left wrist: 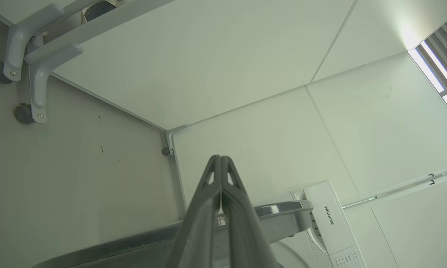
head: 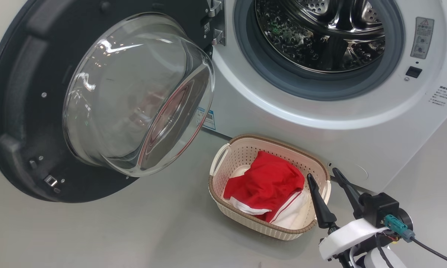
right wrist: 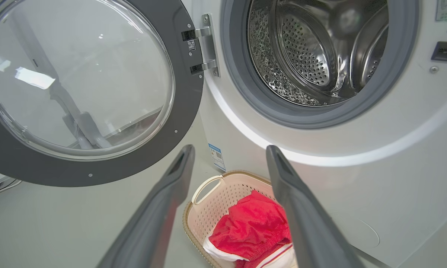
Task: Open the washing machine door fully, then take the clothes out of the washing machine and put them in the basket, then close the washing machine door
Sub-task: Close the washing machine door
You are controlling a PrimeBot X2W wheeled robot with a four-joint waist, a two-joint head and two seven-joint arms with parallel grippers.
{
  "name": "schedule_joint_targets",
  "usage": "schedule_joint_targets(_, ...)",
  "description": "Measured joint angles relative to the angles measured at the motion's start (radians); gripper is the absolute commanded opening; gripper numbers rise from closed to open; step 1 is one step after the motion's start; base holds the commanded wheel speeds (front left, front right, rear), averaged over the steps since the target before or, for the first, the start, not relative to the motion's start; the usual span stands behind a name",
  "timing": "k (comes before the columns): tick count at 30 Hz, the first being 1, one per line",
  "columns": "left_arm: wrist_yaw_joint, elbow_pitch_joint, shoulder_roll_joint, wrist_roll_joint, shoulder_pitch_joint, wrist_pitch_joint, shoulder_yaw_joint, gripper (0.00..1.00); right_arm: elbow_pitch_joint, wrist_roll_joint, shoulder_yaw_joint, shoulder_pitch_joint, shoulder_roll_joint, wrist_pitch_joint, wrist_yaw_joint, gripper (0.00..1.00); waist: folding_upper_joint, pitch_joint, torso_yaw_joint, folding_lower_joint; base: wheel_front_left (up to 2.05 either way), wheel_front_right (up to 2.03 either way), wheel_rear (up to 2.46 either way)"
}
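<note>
The washing machine stands with its door swung wide to the left, black rim and glass bowl facing me. Its steel drum shows no fabric inside. The red and white clothes lie in the cream basket on the floor below the machine's opening. My right gripper hangs open just right of and above the basket, nothing between its fingers. My left gripper is shut and empty, pointing about level at white wall panels.
Grey floor spreads left of and in front of the basket. A blue label sticker sits on the machine's lower left front. In the left wrist view, the machine's white detergent drawer panel and the door's grey edge lie below the fingers.
</note>
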Motion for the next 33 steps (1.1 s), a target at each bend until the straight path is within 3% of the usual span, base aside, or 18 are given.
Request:
schedule_joint_targets(21,0.012,0.198,0.037,-0.078,-0.154,0.142,-0.053,0.0,-0.033,-0.001,-0.021,-0.028,-0.022,0.017,0.0,1.0,0.0,0.077,-0.1,0.0,0.0,0.0,0.0)
schedule_joint_targets(33,-0.031,0.238,0.07,-0.125,-0.167,0.261,-0.08,0.0,-0.038,0.0,-0.03,-0.028,-0.031,0.017,-0.008,1.0,0.0,0.091,-0.096,0.0,0.0,0.0,0.0)
